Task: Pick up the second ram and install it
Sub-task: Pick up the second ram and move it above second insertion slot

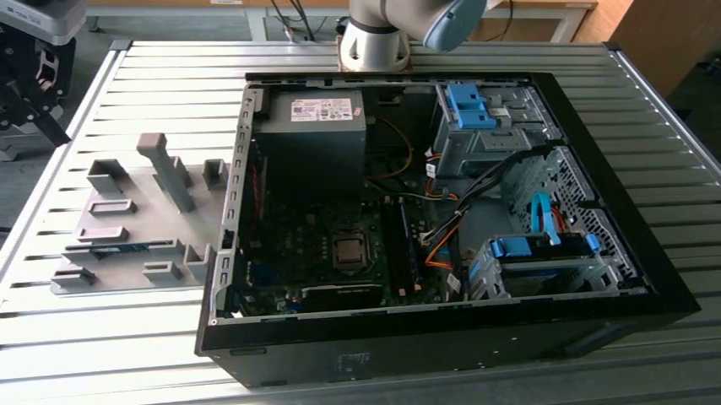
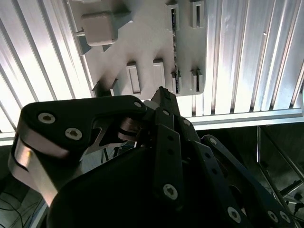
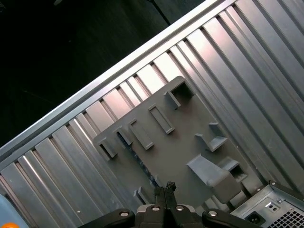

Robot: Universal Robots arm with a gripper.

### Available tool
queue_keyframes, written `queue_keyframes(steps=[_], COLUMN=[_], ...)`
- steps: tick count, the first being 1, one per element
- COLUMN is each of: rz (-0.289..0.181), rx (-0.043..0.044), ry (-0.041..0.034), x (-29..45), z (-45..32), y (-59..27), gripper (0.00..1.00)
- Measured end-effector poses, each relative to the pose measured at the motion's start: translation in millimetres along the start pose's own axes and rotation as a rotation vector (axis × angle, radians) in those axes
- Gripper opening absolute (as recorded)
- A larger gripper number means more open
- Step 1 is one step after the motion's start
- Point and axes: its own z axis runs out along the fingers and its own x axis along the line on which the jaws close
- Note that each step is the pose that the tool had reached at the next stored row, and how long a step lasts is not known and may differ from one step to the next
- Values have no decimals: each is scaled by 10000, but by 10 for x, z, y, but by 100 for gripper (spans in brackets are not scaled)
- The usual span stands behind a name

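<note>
The second ram is a thin blue-green stick standing on edge in the grey holder plate, on the table at the exterior view's left, beside the open computer case. In both wrist views my gripper hangs high over that plate, shut, with its fingertips together and nothing between them. The ram shows as a dark narrow line between the plate's small end blocks, well below the fingertips and apart from them. Long black memory slots lie beside the processor socket inside the case.
The case lies on its side on a ribbed aluminium table. Inside it are a power supply, blue-latched drive cages and loose cables. Tall grey blocks rise from the holder plate. The arm's base stands behind the case.
</note>
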Motion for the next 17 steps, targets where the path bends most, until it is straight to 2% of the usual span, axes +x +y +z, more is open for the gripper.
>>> queue_keyframes(steps=[10,17], rz=[-83,-1298], rx=[0,-17], ry=[5,32], x=[0,0], z=[0,2], y=[0,0], gripper=[10,10])
